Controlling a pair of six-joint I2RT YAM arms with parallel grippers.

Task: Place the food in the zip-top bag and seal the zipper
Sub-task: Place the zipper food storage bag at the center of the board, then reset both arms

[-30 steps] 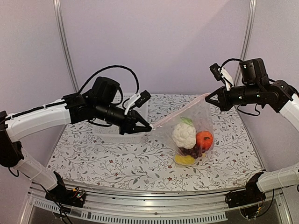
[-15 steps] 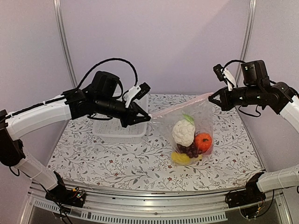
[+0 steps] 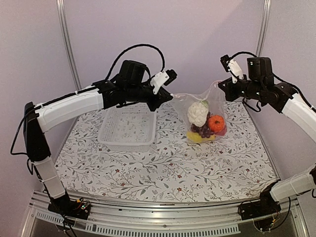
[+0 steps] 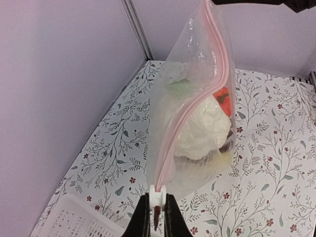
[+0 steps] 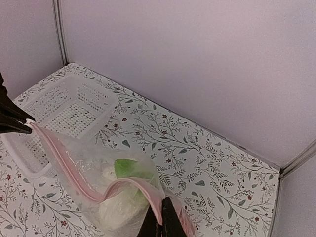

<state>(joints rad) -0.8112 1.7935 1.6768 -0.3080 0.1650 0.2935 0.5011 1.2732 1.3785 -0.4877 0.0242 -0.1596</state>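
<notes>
Toy food's all in (white cauliflower, orange round fruit), so I'd call this the sealing step. The clear crinkly zip-top bag hangs over the back right of the floral desk, mouth up. Its pink zipper strip runs left-right, sagging. The left claw is clamped on one end and the right claw pinches the other. Next both claws open and let go of the bag.

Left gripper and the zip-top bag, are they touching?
Touching. The left wrist view shows the left gripper pinched shut on the corner of the zip-top bag, at the end of its pink zipper.
</notes>
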